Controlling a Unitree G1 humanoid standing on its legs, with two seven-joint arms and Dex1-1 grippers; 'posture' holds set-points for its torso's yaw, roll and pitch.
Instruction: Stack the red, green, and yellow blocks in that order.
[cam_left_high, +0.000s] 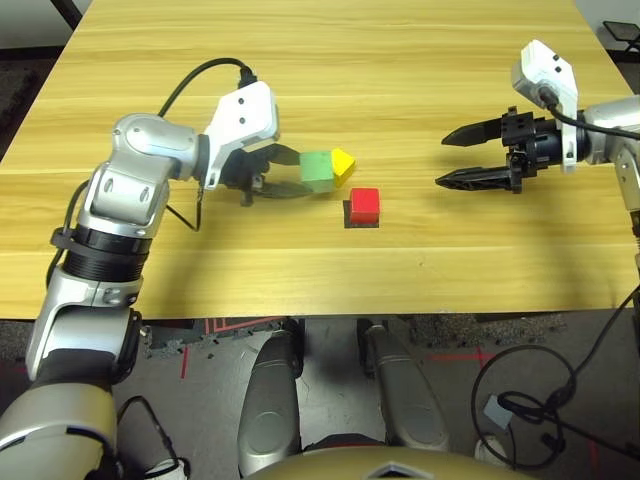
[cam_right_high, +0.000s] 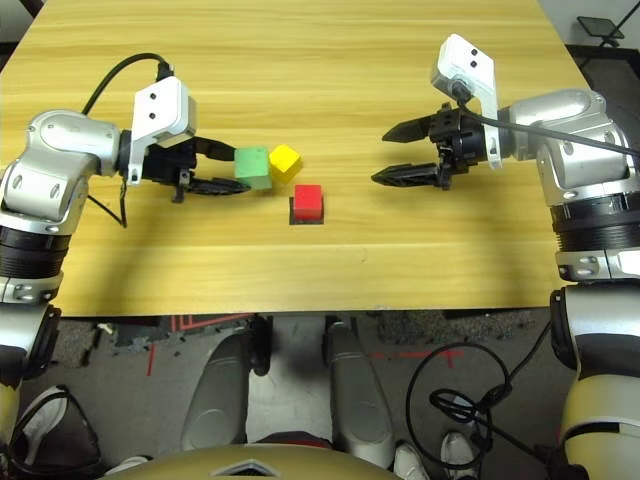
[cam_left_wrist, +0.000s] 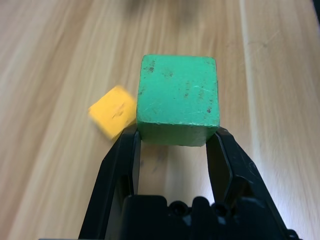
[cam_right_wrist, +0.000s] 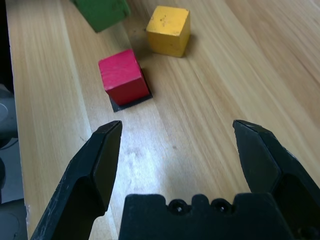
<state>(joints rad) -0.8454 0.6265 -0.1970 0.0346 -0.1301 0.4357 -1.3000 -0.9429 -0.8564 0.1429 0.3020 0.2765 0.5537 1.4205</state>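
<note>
Left of centre in the head view: left gripper (cam_left_high: 290, 174) clamping the green block (cam_left_high: 317, 169) between its two black fingers, carrying it clear of the table (cam_left_high: 400, 60), yellow block (cam_left_high: 343, 166) lying just behind and right of it. Centre frame: red block (cam_left_high: 364, 204) sitting on the black square (cam_left_high: 361, 218), just right of and below the held green one. Right side: right gripper (cam_left_high: 455, 158) hovering spread wide and gripping nothing, well apart from all three blocks.

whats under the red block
A thin black square lies flat on the table under the red block, its edges showing along two sides. The part beneath the block is covered.
</note>
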